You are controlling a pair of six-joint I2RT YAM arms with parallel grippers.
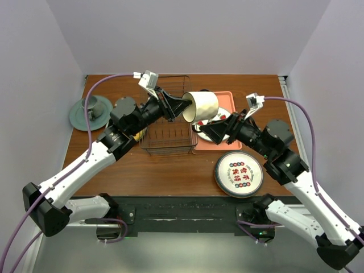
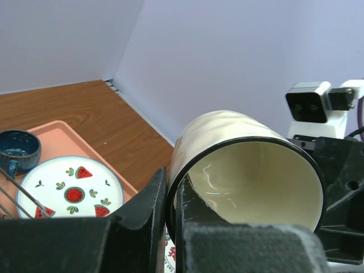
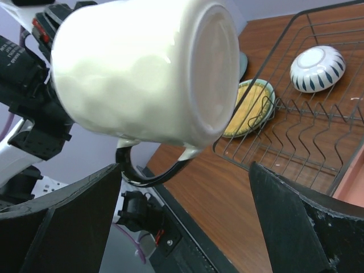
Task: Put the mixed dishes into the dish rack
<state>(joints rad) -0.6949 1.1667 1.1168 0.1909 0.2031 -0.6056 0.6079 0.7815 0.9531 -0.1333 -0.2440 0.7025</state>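
My left gripper (image 1: 181,107) is shut on the rim of the cream mug (image 1: 202,106) and holds it on its side in the air, between the dish rack (image 1: 168,142) and the pink tray. In the left wrist view the jaws (image 2: 170,193) pinch the mug's wall (image 2: 227,136). My right gripper (image 1: 209,132) is open just below the mug; in its wrist view the mug (image 3: 148,74) and its black handle (image 3: 142,173) hang above the open fingers (image 3: 187,227). An upturned striped bowl (image 3: 317,68) lies in the rack (image 3: 296,142). A yellow plate (image 3: 247,108) lies beside it.
A teal-rimmed patterned plate (image 1: 239,173) lies on the table at front right. The pink tray (image 1: 227,96) holds a white fruit-patterned plate (image 2: 68,190) and a dark blue cup (image 2: 17,151). A grey-green cup with saucer (image 1: 91,111) stands at far left.
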